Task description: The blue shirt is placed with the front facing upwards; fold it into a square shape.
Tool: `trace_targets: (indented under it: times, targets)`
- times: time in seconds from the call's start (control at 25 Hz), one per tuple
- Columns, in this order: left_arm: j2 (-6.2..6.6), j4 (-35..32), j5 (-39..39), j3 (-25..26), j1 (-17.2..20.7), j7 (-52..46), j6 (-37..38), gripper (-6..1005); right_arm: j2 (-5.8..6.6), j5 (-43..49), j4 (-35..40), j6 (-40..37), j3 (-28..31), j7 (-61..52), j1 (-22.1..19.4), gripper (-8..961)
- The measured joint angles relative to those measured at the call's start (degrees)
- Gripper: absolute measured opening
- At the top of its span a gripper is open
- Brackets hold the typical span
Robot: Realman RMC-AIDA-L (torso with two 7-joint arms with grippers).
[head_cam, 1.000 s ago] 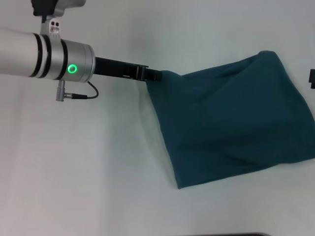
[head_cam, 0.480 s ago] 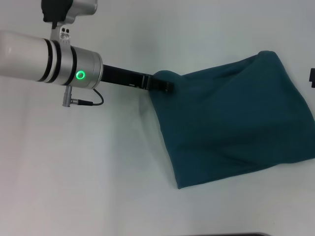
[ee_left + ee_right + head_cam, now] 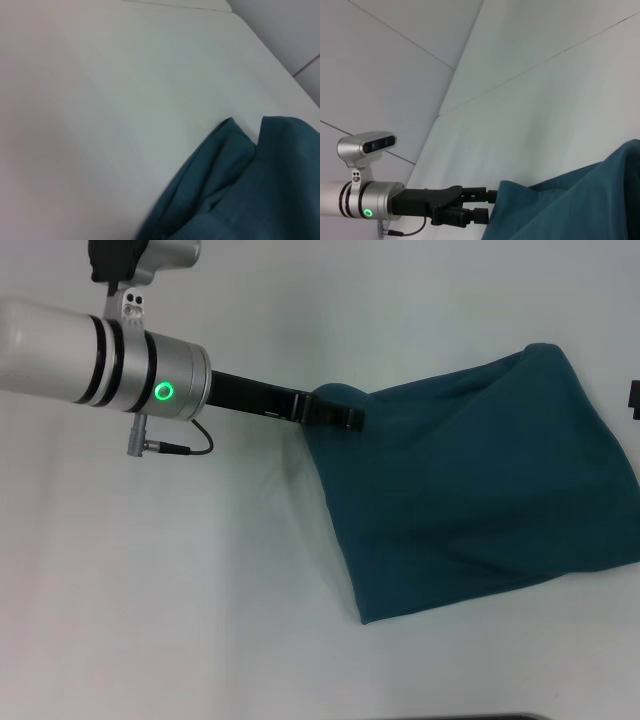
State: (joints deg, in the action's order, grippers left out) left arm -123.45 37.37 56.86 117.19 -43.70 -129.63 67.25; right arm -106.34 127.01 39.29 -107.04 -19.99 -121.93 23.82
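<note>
The blue shirt (image 3: 480, 490) lies folded into a rough slanted four-sided shape on the right half of the white table; no lettering shows. My left gripper (image 3: 338, 416) reaches in from the left and is open at the shirt's far-left corner, which bunches up into a small hump beside the fingers. The right wrist view shows that same left gripper (image 3: 481, 205) with its black fingers apart and no cloth between them. In the left wrist view wrinkled teal folds (image 3: 260, 190) show only at the lower right. A dark bit of my right arm (image 3: 634, 400) shows at the right edge.
The white table (image 3: 200, 580) spreads bare to the left of and in front of the shirt. A dark strip (image 3: 490, 717) marks the table's near edge. Pale wall panels (image 3: 395, 60) rise behind the table.
My left gripper has moved right a little over the cloth; the shirt's corner has stayed where it was. The rest of the shirt has not shifted.
</note>
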Motion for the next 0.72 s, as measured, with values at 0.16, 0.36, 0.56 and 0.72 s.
trace_targets:
  times: [0.16, 0.36, 0.56, 0.72]
  targets:
    - [0.02, 1.0, 0.0, 0.1, -0.2, -0.1, 0.9, 893, 0.00, 0.0, 0.0, 0.0, 0.0, 0.0, 0.0, 776]
    - [0.07, 1.6, 0.0, 0.1, -0.4, -0.5, 1.5, 895, 0.00, 0.0, 0.0, 0.0, -0.1, 0.1, 0.0, 775]
    - [0.13, 1.3, -0.4, 0.1, -0.5, -0.8, -0.2, 894, 0.00, 0.1, 0.0, 0.0, 0.0, 0.3, -0.1, 775]
    - [-0.13, 1.0, -1.2, -0.4, -0.6, -1.1, -1.9, 894, 0.00, 0.1, 0.0, 0.0, 0.0, 0.3, -0.1, 775]
